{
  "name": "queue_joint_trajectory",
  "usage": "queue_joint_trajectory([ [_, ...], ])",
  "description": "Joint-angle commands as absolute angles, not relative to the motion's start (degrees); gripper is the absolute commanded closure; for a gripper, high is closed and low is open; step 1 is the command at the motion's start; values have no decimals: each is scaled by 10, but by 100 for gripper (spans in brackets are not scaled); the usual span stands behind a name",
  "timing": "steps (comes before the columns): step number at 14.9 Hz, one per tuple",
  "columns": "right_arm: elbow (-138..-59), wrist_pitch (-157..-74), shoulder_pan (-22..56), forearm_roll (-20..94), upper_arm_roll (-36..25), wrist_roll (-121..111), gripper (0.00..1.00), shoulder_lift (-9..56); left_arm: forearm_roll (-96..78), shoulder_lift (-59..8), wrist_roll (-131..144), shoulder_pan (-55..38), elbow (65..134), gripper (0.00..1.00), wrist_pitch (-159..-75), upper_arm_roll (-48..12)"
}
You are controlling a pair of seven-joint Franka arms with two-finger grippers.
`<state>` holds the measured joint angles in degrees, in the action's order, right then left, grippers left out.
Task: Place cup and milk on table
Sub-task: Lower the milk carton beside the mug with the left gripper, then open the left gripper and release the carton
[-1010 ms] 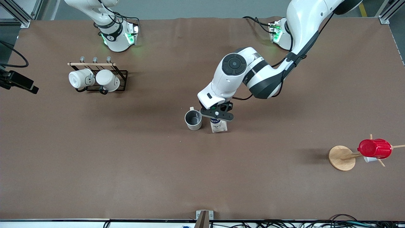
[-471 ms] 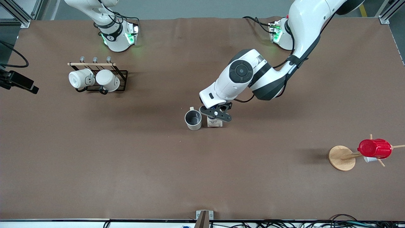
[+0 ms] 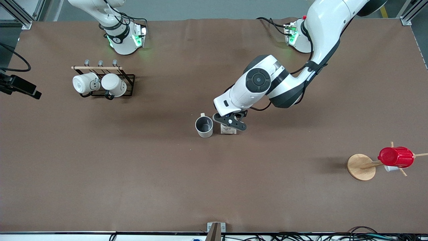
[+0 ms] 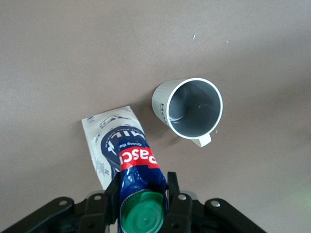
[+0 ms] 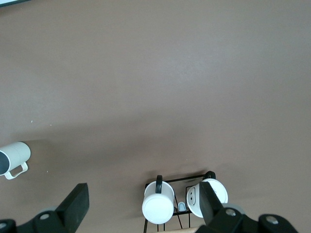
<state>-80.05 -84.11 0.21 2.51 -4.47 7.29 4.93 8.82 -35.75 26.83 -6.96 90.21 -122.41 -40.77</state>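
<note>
Now the left gripper (image 4: 144, 194) is clamped on the milk (image 4: 127, 155) beside the cup (image 4: 189, 109); right gripper (image 5: 146, 204) spread wide

Left gripper (image 4: 142, 204) is clamped on the milk (image 4: 127, 165), which stands on the table (image 3: 133, 174); cup (image 3: 204, 126) is just beside it, toward the right arm's end.

Left gripper (image 3: 230, 122) clamped mid-table, right gripper (image 5: 144, 204) spread wide, waiting aloft

Open right pincer (image 5: 141, 206) over rack w/ two white mugs (image 5: 158, 208).
</note>
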Motion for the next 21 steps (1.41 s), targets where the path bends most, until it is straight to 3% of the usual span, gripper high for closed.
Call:
queue_joint_trajectory([
  [1,-811,-841,0,30,-44,79,0,40,73,-360,255,-65,902,60,-1222,-411],
  [5,-811,-842,0,30,-44,80,0,40,66,-373,249,-63,900,60,-1225,-411],
  [9,-811,-842,0,30,-44,80,0,40,46,-375,235,-62,900,51,-1226,-410],
  [11,-811,-842,0,30,-44,80,0,40,46,-370,235,-60,900,33,-1225,-409],
  [13,-811,-842,0,30,-44,80,0,40,47,-366,238,-59,899,4,-1225,-409],
  [14,-811,-842,0,30,-44,80,0,40,48,-360,243,-60,899,0,-1225,-409],
  [21,-811,-842,0,30,-44,80,0,40,51,-259,287,-59,894,0,-1218,-361],
])
